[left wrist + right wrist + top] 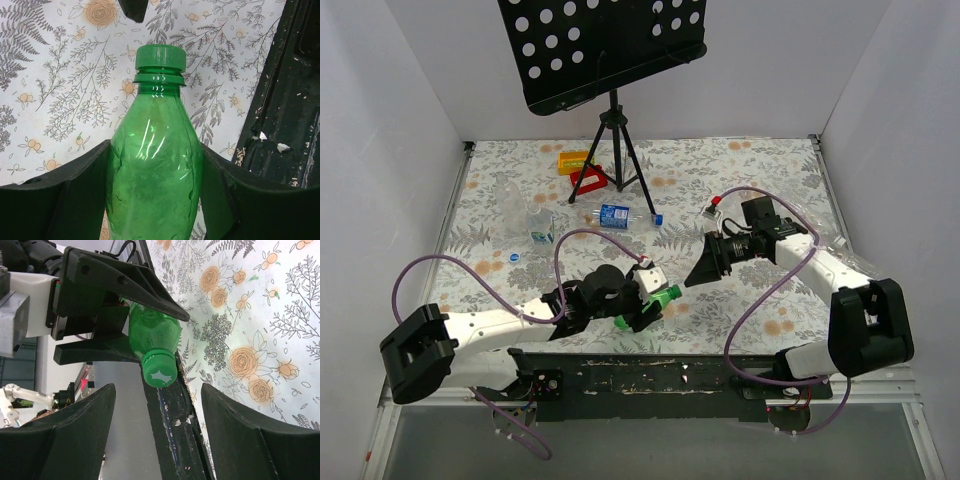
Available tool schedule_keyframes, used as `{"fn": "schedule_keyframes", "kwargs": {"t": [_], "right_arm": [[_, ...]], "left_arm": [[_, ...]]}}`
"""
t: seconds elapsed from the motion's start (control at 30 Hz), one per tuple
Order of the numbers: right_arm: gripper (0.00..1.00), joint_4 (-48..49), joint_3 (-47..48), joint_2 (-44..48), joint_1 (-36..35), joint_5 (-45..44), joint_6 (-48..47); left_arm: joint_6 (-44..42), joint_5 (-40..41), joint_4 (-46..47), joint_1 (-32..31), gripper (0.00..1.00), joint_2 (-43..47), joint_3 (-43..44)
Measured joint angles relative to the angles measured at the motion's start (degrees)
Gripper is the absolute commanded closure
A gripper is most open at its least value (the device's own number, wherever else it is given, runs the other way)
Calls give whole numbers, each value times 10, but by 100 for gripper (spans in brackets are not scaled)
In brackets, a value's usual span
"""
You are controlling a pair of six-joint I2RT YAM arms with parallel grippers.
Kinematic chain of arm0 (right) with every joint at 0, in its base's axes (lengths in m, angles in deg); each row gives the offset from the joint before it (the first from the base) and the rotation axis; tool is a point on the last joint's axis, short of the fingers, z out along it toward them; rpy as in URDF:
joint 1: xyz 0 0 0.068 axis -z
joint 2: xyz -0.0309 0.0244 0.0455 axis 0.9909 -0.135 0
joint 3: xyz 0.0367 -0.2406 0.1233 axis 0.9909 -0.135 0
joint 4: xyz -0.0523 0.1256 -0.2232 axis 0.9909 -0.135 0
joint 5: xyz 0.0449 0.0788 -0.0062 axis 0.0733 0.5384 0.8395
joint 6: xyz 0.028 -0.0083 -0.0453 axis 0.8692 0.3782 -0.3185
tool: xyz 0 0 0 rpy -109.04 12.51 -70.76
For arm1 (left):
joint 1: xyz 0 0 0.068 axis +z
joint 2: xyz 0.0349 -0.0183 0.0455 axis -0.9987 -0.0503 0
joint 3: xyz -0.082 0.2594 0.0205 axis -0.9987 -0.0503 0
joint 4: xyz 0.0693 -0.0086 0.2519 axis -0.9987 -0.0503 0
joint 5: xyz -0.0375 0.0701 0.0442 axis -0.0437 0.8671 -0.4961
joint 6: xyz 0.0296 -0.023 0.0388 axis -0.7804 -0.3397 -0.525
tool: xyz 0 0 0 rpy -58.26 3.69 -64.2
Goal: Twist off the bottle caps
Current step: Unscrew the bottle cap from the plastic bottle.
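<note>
My left gripper (645, 303) is shut on a green bottle (656, 302) and holds it near the table's front edge, with its green cap (671, 292) pointing right. In the left wrist view the bottle (155, 165) sits between both fingers (60, 200), cap (160, 56) on. My right gripper (703, 270) is open, just right of the cap and apart from it. In the right wrist view the cap (160, 371) faces my open right gripper (157, 410), a little beyond its fingertips (85, 425).
A labelled bottle (615, 214) with a blue cap (658, 218) lies mid-table. A clear bottle (515, 205), a small labelled bottle (542, 230) and a loose blue cap (514, 257) are on the left. Red and yellow blocks (582, 170) and a tripod stand (613, 140) are behind.
</note>
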Motion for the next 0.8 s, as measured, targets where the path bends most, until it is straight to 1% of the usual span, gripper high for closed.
{"fn": "schedule_keyframes", "kwargs": {"t": [0.27,0.4,0.5,0.63,0.8], "right_arm": [[27,8,0,-28,-24,-1,5],[32,9,0,-31,-34,-1,6],[41,9,0,-36,-37,-1,6],[50,8,0,-47,-40,-3,7],[73,8,0,-51,-40,-7,3]], "left_arm": [[-1,0,13,-1,90,-21,9],[-2,2,17,-1,90,-26,13],[-3,3,21,-1,90,-32,15],[-4,5,25,-1,90,-37,17],[-4,4,28,-1,90,-41,18]]}}
